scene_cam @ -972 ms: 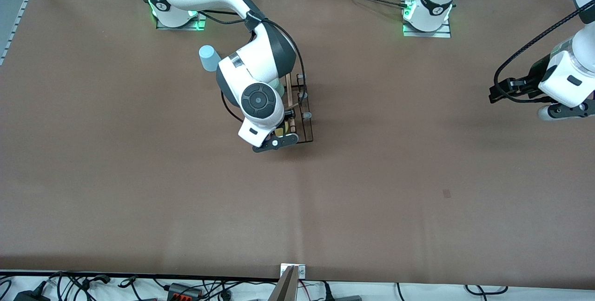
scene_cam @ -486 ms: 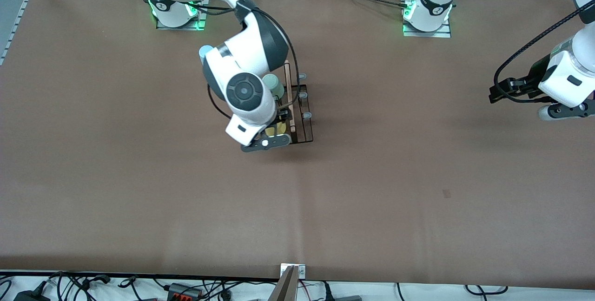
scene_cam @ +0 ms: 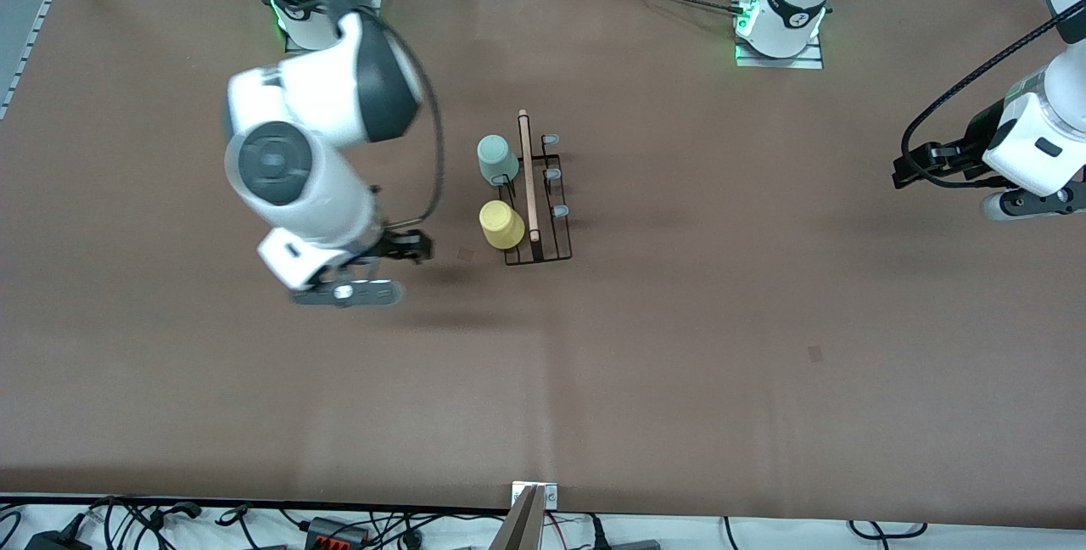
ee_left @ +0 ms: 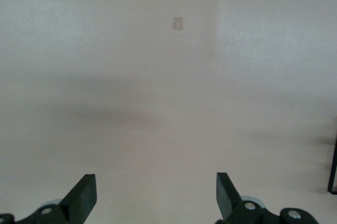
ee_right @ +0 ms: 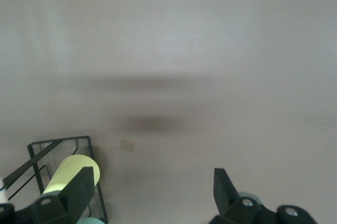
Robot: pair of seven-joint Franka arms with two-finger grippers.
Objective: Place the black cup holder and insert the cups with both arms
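The black cup holder stands on the brown table, its wooden rod along the top. A mint green cup and a yellow cup sit upside down on pegs on the side toward the right arm's end. My right gripper hangs open and empty beside the holder, apart from the yellow cup. The right wrist view shows its jaws wide apart, with the holder, yellow cup and mint cup at one side. The blue cup is hidden. My left gripper waits open over the left arm's end.
Grey-tipped pegs on the holder's side toward the left arm's end carry nothing. Small tape marks lie on the table near the holder and nearer the front camera. Cables run along the front edge.
My right arm has drawn away from the holder toward its own end of the table, leaving the yellow cup on a peg. The left arm has not moved.
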